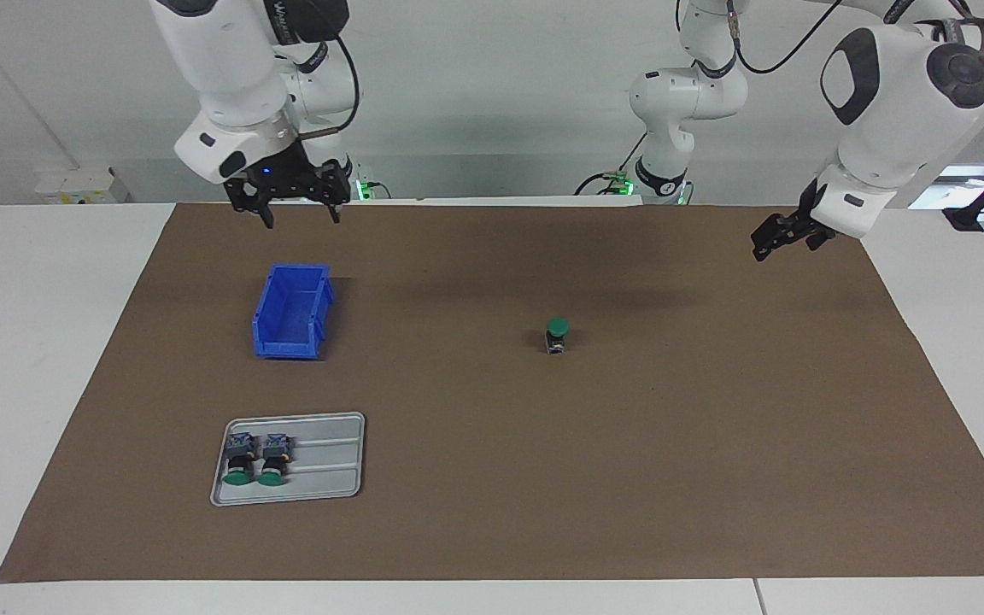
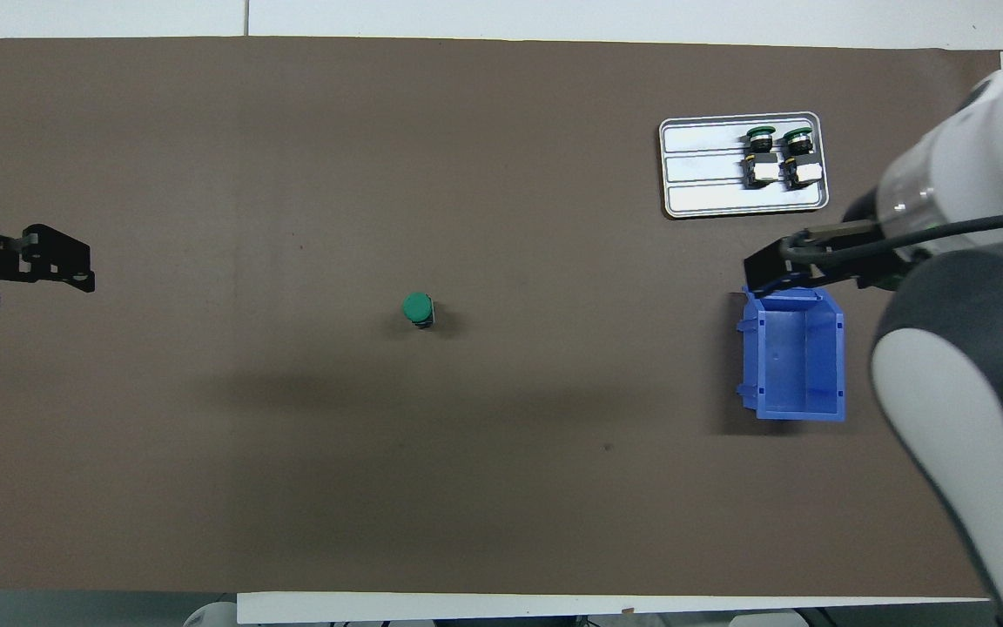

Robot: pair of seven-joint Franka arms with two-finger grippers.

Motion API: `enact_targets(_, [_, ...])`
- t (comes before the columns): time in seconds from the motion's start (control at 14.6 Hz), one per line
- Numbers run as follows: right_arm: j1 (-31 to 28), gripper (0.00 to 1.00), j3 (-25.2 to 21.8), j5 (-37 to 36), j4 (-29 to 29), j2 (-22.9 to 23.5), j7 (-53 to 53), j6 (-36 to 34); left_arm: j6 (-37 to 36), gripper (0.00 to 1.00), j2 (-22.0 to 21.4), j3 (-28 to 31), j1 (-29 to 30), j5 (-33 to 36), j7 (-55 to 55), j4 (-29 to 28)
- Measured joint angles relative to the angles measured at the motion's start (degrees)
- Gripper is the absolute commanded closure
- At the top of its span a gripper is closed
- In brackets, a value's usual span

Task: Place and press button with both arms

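Observation:
One button (image 1: 556,335) (image 2: 418,309) stands upright on the brown mat, green cap up, near the middle of the table, and nothing touches it. Two more buttons (image 1: 257,459) (image 2: 778,155) lie side by side on a grey tray (image 1: 330,465) (image 2: 702,165). My left gripper (image 1: 787,248) (image 2: 31,292) hangs open and holds nothing. It is over the mat's edge at the left arm's end, well away from the upright button. My right gripper (image 1: 300,215) is open and raised over the mat, about midway between the robots' edge and the far edge, by the blue bin. The arm hides most of it in the overhead view.
A blue plastic bin (image 1: 291,312) (image 2: 793,366) sits toward the right arm's end, with nothing in it. The tray lies farther from the robots than the bin. The brown mat (image 1: 629,470) covers most of the white table.

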Motion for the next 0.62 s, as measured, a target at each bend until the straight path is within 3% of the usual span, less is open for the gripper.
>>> enact_targets(0.14, [5.3, 0.0, 0.2, 0.0, 2.5, 4.3, 7.3, 2.8, -1.8, 0.01, -0.3, 0.0, 0.4, 0.0, 0.5, 2.2])
enact_targets(0.41, [15.2, 0.0, 0.8, 0.1, 15.5, 19.9, 22.5, 8.9, -6.0, 0.01, -0.4, 0.5, 0.5, 0.1, 0.6, 7.1])
enact_targets(0.62, [21.3, 0.0, 0.9, 0.0, 20.4, 28.7, 29.9, 14.8, -6.5, 0.01, -0.5, 0.6, 0.5, 0.1, 0.6, 7.6])
